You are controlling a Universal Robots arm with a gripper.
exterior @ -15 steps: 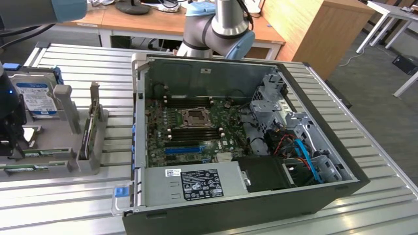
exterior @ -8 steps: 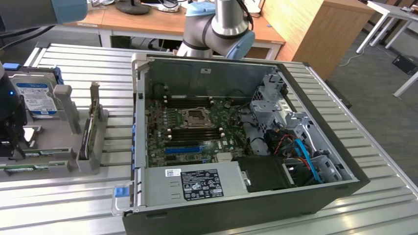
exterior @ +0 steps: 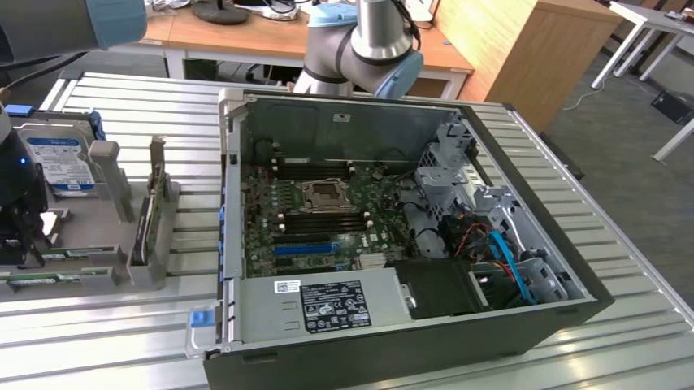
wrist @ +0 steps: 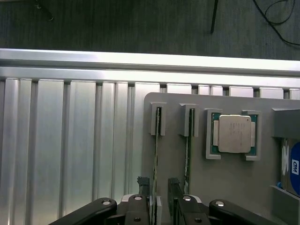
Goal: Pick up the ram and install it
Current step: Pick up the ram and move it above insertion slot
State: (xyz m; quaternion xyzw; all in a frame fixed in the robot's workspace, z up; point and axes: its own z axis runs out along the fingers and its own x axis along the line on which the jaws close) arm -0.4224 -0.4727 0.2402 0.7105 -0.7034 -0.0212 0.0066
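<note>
**Gripper spread astride the ram, which stands in its holder slot.**
The gripper (wrist: 157, 182) hangs with its jaws apart, one on each side of the ram (wrist: 156, 150). The ram stands on edge in the grey holder (wrist: 234, 187) right under the gripper, its long axis running straight out between the jaws. I can't tell if they touch it. A second stick (wrist: 187, 150) stands just beside it, on the CPU (wrist: 233, 133) side. The exterior view adds the open case (exterior: 358, 370), well apart on the worktop (exterior: 607, 325) toward the exterior view's right.
</note>
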